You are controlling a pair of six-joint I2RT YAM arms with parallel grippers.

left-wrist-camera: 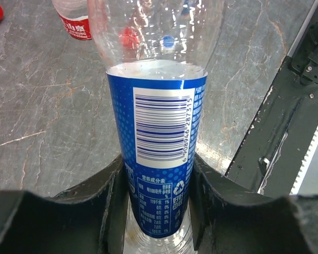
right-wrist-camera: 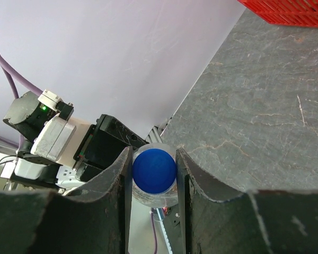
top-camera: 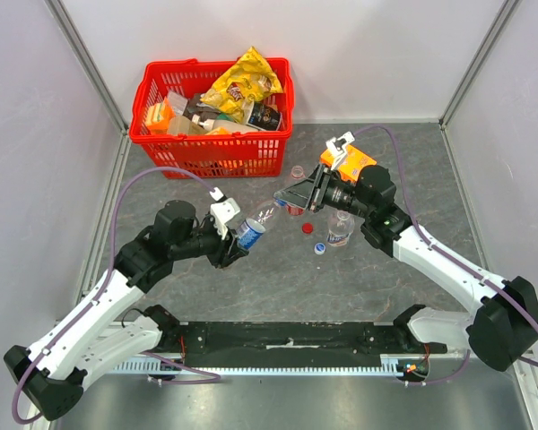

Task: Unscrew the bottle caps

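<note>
From above, we judge the step in hand to be the unscrewing of the last cap. The left gripper (top-camera: 238, 240) is clamped on the blue-labelled bottle (top-camera: 254, 228) and holds it tilted above the middle of the table (top-camera: 251, 287), neck pointing toward the right edge. The right gripper (top-camera: 291, 199) meets that neck end. A loose red cap (top-camera: 308, 227) and a loose bluish cap (top-camera: 320, 247) lie on the table just beside a standing clear bottle (top-camera: 341, 228), so two bottles look already done. A red basket (top-camera: 215, 152) sits at the far left corner. From the left wrist, we see both fingers pressed against the lower label of the bottle, one on each side, with the body running straight up and away from the palm. The grip looks firm enough to resist a twist. From the right wrist, the blue cap (right-wrist-camera: 154, 168) faces us end-on, centred between the two fingers. They are closed against its ribbed sides with no gap we can make out, so the right gripper is clamped on the cap. We think the next move calls for a wrist rotation about the bottle's axis while the left arm keeps the body from turning, then a pull along the neck once the thread lets go.
</note>
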